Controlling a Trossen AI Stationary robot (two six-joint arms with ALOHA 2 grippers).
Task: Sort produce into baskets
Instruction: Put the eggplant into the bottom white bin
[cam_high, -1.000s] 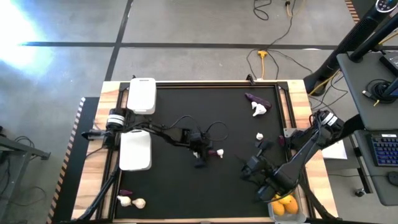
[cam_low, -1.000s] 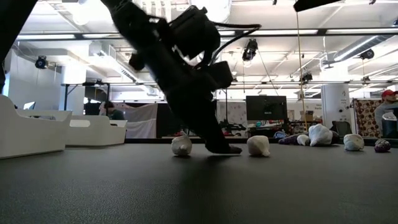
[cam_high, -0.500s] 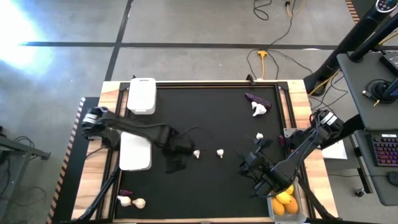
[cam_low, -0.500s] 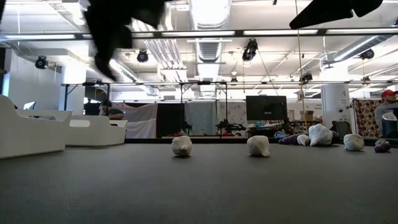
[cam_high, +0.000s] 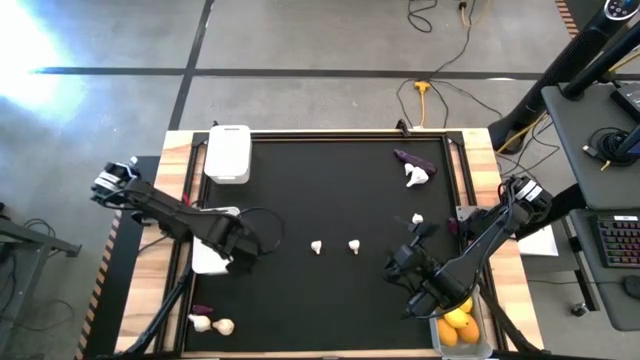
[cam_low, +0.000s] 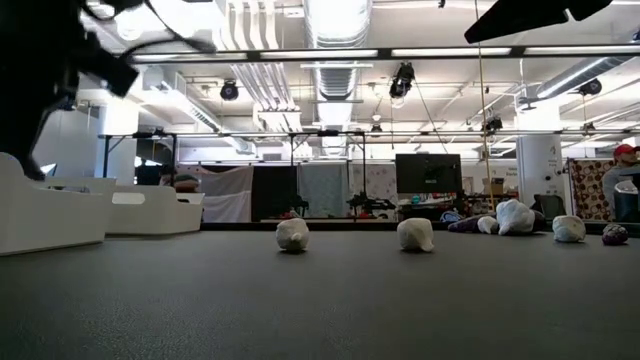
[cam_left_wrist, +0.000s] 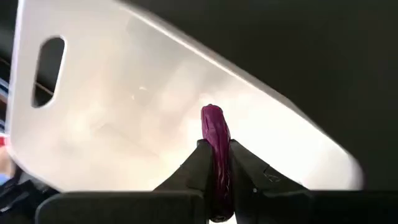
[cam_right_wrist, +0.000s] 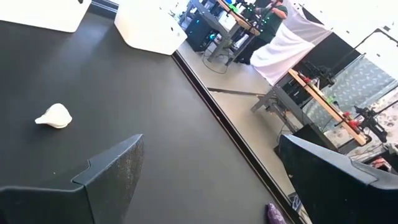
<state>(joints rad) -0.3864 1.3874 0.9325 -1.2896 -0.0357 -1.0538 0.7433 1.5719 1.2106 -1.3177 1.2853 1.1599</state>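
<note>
My left gripper (cam_high: 242, 262) is shut on a dark purple eggplant piece (cam_left_wrist: 214, 134) above the near white basket (cam_high: 203, 256), at the table's left side; the basket's inside fills the left wrist view (cam_left_wrist: 124, 124). My right gripper (cam_high: 402, 270) is open and empty, low over the mat near the right side (cam_right_wrist: 211, 180). Two white garlic bulbs (cam_high: 316, 246) (cam_high: 353, 245) rest on the mat mid-table and show in the low view (cam_low: 292, 234) (cam_low: 415, 234). My left gripper pinches the eggplant piece between its two fingertips (cam_left_wrist: 199, 163), which lie on its two long sides. One rounded end (cam_left_wrist: 212, 118) sticks out past the fingertips. The fingers point down at the basket. The piece is lifted clear above the basket's floor.
A second white basket (cam_high: 228, 153) stands at the far left. A clear basket with yellow and orange fruit (cam_high: 458, 325) stands at the near right. Garlic (cam_high: 415, 176) (cam_high: 417, 219) and an eggplant piece (cam_high: 410, 157) lie far right; garlic (cam_high: 212, 324) and eggplant (cam_high: 203, 310) lie near left.
My left gripper has risen from the mat at mid-table and gone toward the table's left edge, carrying the eggplant piece from beside the two garlic bulbs to above the near white basket. The bulbs have stayed where they were.
</note>
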